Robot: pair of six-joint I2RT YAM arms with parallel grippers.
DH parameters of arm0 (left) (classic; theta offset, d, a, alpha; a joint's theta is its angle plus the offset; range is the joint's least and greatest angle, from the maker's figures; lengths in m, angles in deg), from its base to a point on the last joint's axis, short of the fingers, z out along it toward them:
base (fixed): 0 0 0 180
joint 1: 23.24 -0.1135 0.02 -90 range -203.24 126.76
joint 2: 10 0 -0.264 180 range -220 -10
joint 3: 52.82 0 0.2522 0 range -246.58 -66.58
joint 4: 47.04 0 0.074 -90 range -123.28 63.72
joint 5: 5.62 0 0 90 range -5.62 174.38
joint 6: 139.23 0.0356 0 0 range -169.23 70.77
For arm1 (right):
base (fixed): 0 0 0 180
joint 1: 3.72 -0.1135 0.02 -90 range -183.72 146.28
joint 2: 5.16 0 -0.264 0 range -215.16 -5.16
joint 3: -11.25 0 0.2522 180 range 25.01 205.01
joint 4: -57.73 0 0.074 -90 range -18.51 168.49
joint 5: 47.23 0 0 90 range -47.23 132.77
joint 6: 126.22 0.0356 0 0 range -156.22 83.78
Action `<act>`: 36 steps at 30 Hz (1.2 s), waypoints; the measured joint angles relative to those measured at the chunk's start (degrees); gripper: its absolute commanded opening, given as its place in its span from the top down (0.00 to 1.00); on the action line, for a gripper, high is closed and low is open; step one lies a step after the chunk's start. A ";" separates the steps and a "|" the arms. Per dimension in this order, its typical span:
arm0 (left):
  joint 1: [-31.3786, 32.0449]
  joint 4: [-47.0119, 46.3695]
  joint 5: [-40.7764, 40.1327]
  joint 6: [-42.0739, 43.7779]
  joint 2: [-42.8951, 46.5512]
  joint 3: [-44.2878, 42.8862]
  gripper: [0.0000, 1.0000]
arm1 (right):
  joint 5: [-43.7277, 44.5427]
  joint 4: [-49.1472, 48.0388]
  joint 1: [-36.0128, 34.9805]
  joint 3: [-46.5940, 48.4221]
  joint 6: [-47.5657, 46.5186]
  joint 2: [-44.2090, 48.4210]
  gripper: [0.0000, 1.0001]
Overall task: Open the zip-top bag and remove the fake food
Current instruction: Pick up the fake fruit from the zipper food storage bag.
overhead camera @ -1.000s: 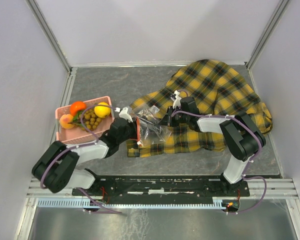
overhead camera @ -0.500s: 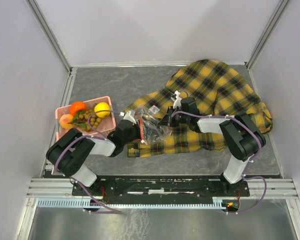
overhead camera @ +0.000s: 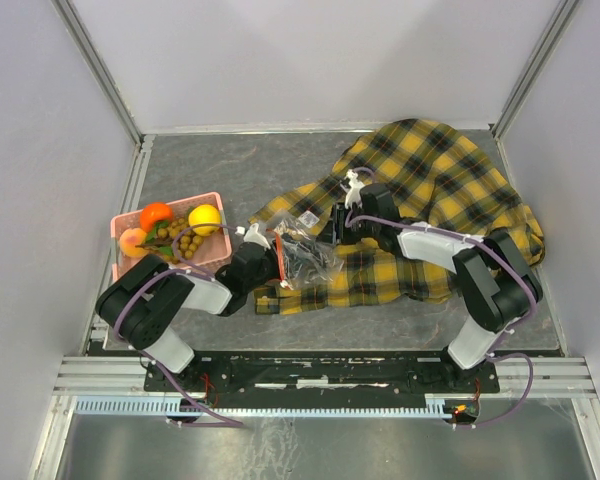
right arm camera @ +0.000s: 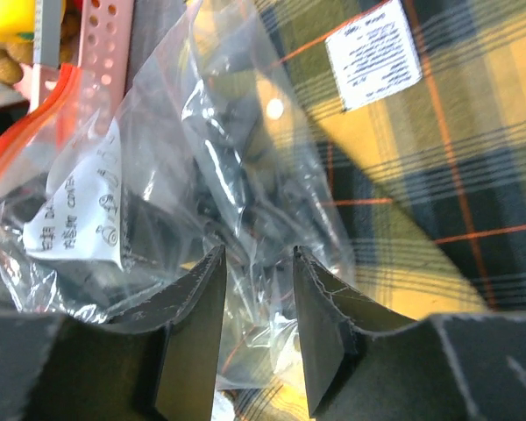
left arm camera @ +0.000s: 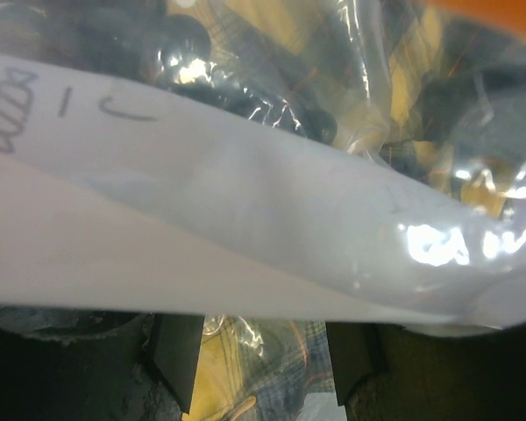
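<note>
Mid-frame on the yellow-black plaid cloth [overhead camera: 450, 170], the clear crinkly zip-top bag [overhead camera: 308, 262] is released by the right gripper [right arm camera: 259, 261] while the left gripper [left arm camera: 263, 355] stands spread at its red-orange zip strip [overhead camera: 278, 262]; round plastic fruits [overhead camera: 205, 218] already lie in the pink basket [overhead camera: 180, 203] at left, though dark berries [left arm camera: 186, 35] apparently are left inside.

Grey table [overhead camera: 240, 170], plaid cloth [overhead camera: 440, 170], pink basket [overhead camera: 180, 200]

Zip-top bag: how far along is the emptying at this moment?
Done: several fruits sit in the pink basket. In hand: right gripper open above the zip-top bag, left gripper open at its red zip edge. Left: dark pieces are visible inside the bag.
</note>
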 measured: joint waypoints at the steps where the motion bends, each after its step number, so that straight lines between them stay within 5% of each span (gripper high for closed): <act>1: 0.00 0.00 -0.09 0.00 0.00 0.00 0.40 | 1.11 1.75 0.00 1.46 -1.22 -0.15 0.54; 6: 0.00 0.00 -0.22 0.00 0.00 0.00 0.39 | 2.99 5.14 0.02 5.92 -4.20 -3.34 0.55; 13: -0.02 0.00 0.83 0.04 -0.15 -0.02 0.50 | 1.84 6.93 -0.17 6.01 -4.26 -9.29 0.66; 25: -0.17 -1.49 3.96 0.04 -4.79 -3.74 0.40 | -0.04 6.14 -2.80 5.88 -4.28 -9.46 0.85; 36: -0.83 -0.74 3.56 0.04 -3.37 -2.36 0.56 | -3.54 1.86 -3.72 3.48 -1.44 -9.46 0.90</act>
